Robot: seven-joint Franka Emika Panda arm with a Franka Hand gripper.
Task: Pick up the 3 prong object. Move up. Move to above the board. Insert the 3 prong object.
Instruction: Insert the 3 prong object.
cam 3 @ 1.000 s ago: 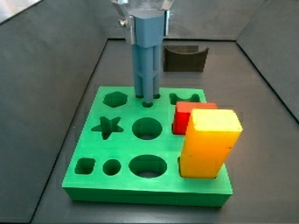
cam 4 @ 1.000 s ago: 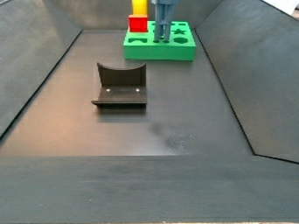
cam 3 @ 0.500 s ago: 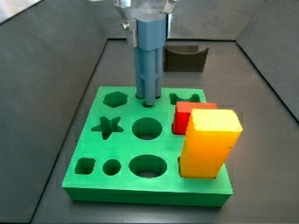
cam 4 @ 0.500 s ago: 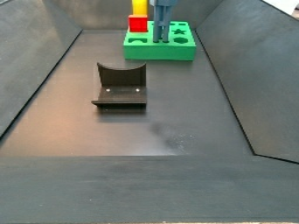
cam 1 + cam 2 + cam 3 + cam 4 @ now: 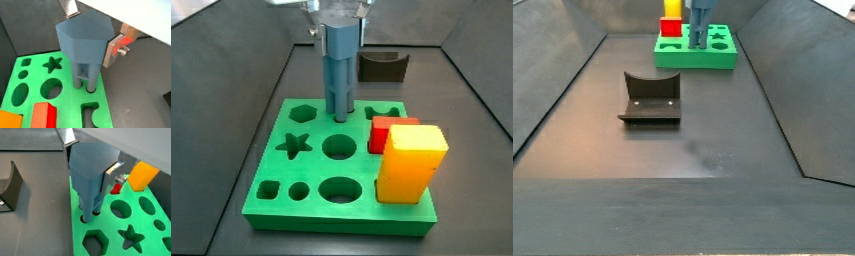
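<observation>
My gripper [image 5: 341, 12] is shut on the head of the blue 3 prong object [image 5: 339, 70] and holds it upright. Its thin legs reach down into small holes at the far middle of the green board [image 5: 305, 212], between the hexagon hole and a notched cut-out. In both wrist views the silver fingers [image 5: 114, 49] [image 5: 111, 174] clamp the blue head [image 5: 83, 42] [image 5: 90, 173], and the legs meet the board's [image 5: 67, 102] [image 5: 110, 225] holes. In a side view the gripper [image 5: 699, 4], the blue piece [image 5: 699, 22] and the board [image 5: 696, 58] are small and far away.
A tall yellow block [image 5: 412, 160] and a red block [image 5: 381, 133] stand in the board's right side. A dark grey U-shaped block [image 5: 651, 97] lies on the dark floor away from the board. Sloped dark walls enclose the floor.
The gripper and the blue piece have sunk slightly toward the board, and the legs sit a little deeper in the holes.
</observation>
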